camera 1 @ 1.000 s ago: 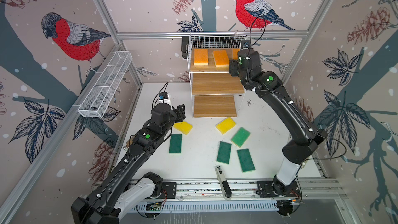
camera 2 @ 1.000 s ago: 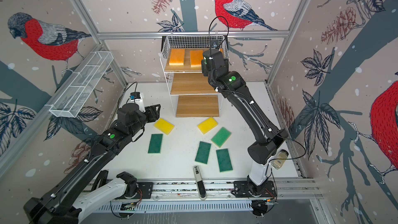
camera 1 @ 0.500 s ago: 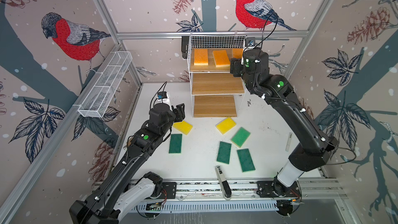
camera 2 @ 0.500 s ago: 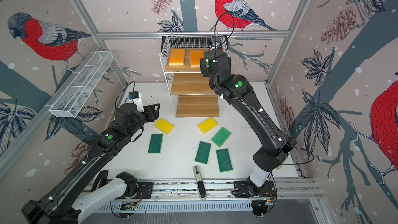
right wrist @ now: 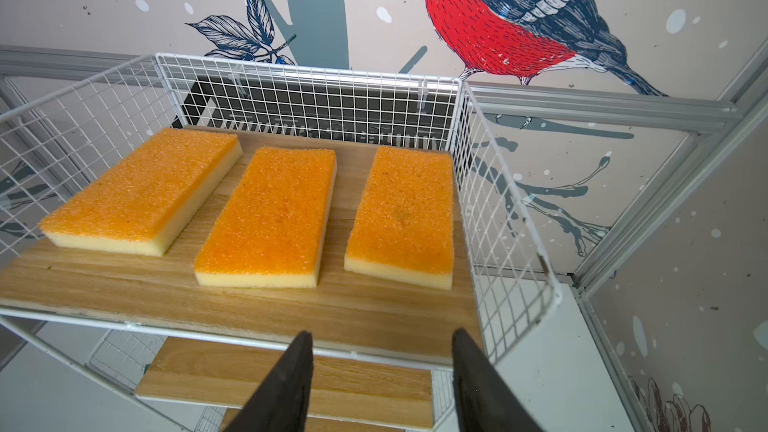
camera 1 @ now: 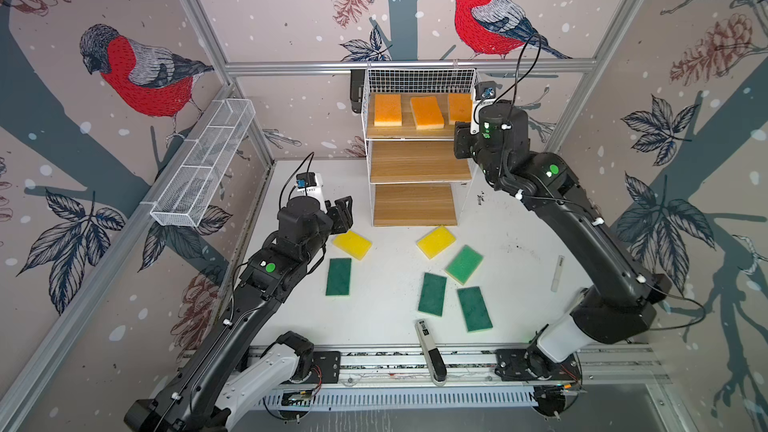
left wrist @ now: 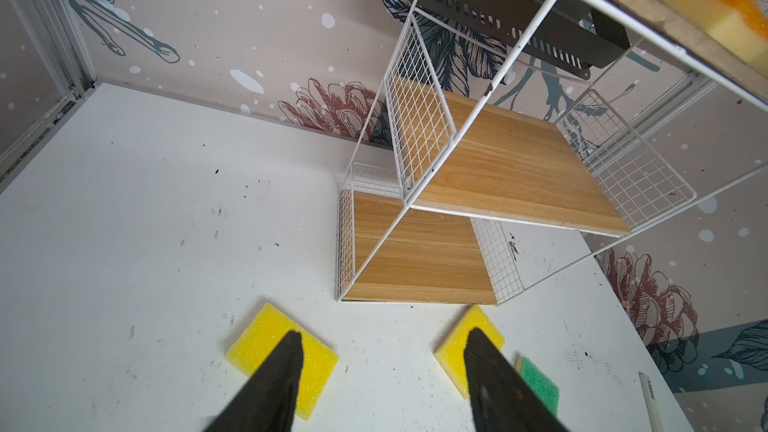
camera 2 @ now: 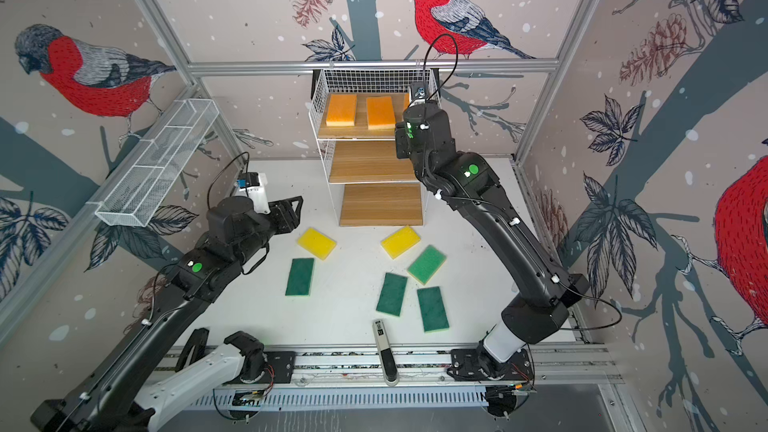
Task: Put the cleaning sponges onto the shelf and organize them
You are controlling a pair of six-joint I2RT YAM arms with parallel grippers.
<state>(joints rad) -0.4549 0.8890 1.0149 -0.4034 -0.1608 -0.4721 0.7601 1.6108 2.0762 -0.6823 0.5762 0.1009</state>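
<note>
The shelf stands at the back of the table. Three orange sponges lie side by side on its top board; its two lower boards are bare. My right gripper hangs open and empty just in front of that top board, near its right end. Two yellow sponges and several green ones lie on the table in front of the shelf. My left gripper is open and empty, above the left yellow sponge.
A long white mesh trough hangs on the left wall. A slim white-and-black handheld device lies at the table's front edge, and a small white stick lies near the right arm. The shelf's wire side walls flank the top board.
My right gripper has drawn back from the top board's right end, leaving the third orange sponge lying there, and its jaws have narrowed. The left arm has barely moved.
</note>
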